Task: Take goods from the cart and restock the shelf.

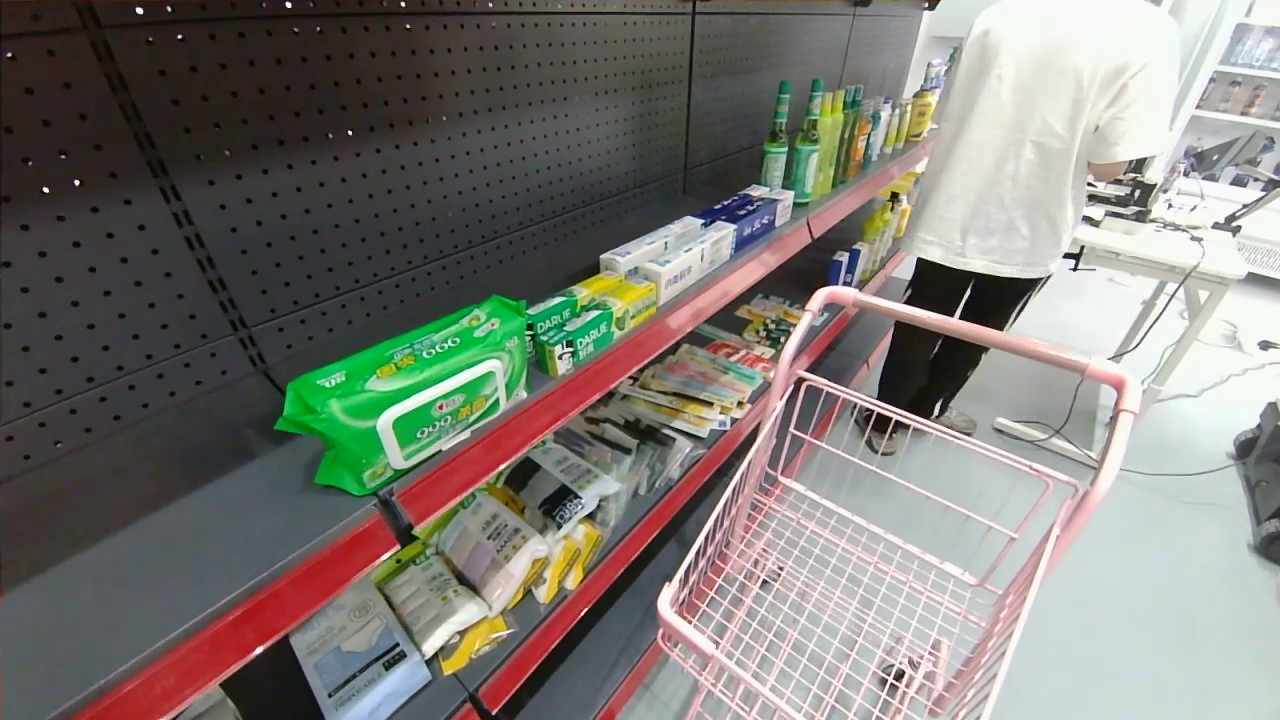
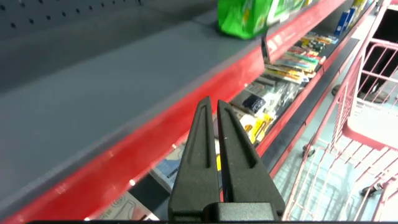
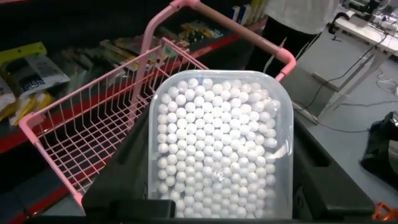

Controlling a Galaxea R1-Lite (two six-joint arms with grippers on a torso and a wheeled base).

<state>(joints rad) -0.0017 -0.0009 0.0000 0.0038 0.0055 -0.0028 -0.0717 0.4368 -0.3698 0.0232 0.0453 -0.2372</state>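
Left gripper (image 2: 212, 107): fingers pressed together, holding nothing, beside the shelf (image 2: 124, 155).
Right gripper (image 3: 219, 186): clamped on a clear tub (image 3: 221, 118) of white balls, above the cart (image 3: 147, 56).

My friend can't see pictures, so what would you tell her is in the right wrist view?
A clear box full of small white balls is held in the right gripper, above a pink wire cart. Beside the cart, a red-edged shelf holds packets.
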